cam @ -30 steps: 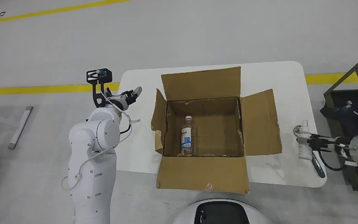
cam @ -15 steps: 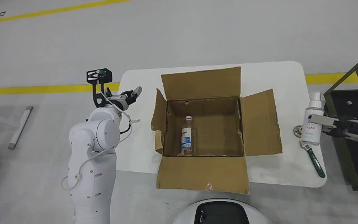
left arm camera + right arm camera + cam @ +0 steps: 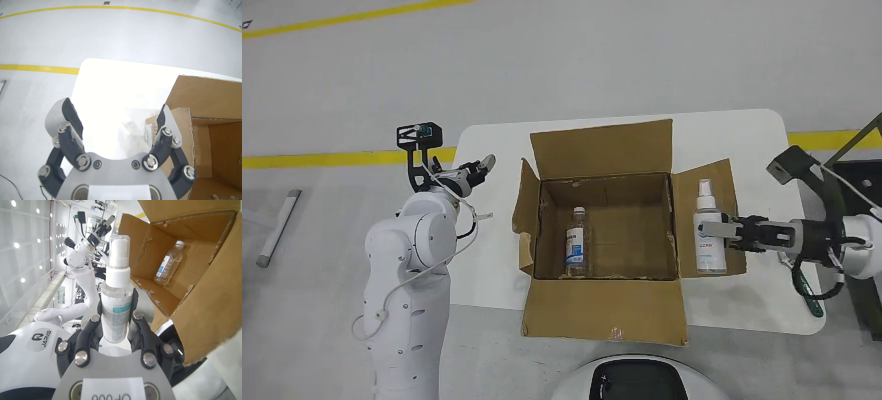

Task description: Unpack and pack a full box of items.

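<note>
An open cardboard box (image 3: 607, 160) stands in the middle of the white table (image 3: 742, 125). A clear water bottle (image 3: 576, 243) (image 3: 169, 264) lies on the box floor near its left wall. My right gripper (image 3: 724, 231) (image 3: 116, 306) is shut on a white spray bottle (image 3: 706, 229) (image 3: 116, 294), held over the box's right flap (image 3: 708, 200). My left gripper (image 3: 482, 166) (image 3: 117, 113) hovers open over the table's left end, beside the box's left flap (image 3: 170, 121), with nothing between its fingers.
A wrench with a green handle (image 3: 804, 285) lies near the table's right edge, partly under the right arm. Dark equipment (image 3: 852, 180) stands just off the table to the right. Yellow lines (image 3: 332, 158) mark the floor.
The right arm lifted the spray bottle from the table's right edge and carried it left, over the box's right flap. The left arm has stayed still.
</note>
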